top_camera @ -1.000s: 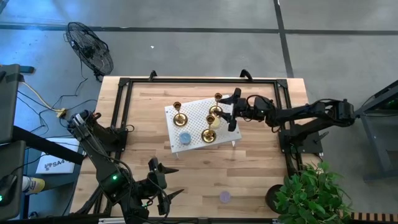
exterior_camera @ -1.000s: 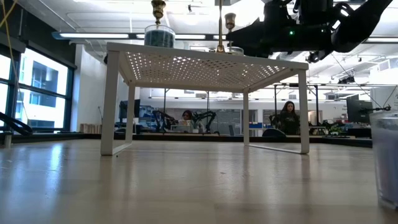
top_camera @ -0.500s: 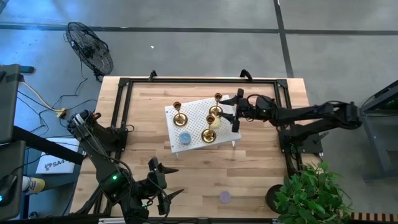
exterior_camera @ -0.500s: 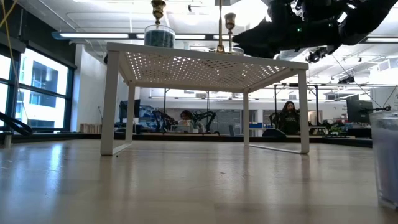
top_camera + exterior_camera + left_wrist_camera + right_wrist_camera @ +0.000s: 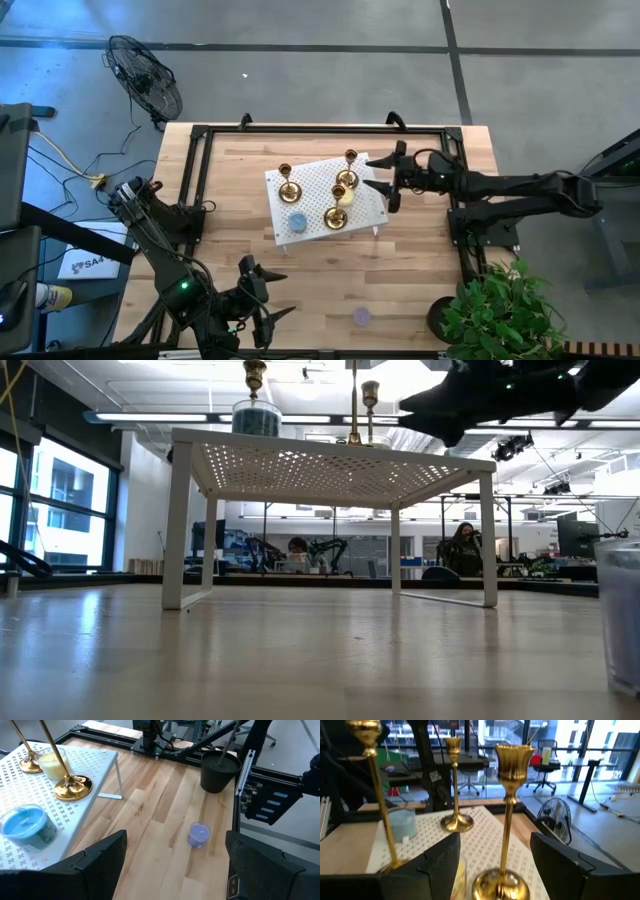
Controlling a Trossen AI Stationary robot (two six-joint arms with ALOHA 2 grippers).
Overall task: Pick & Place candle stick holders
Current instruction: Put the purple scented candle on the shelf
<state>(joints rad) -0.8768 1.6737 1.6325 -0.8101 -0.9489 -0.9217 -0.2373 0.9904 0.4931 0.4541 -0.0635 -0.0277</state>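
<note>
Four views around one worktop
It is seen from overhead, at surface level, and closely from both wrists; the white perforated stand is shared.

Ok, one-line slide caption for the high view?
Three brass candlesticks stand on the white perforated shelf; open right gripper beside them, left gripper idle.

The right arm reaches just to the shelf's edge from the right side, bent back at its elbow. Its right gripper is up high with its two dark fingers spread apart, holding nothing. The left arm is folded back at the near left corner. Its left gripper hangs there with fingers wide apart, empty.
</note>
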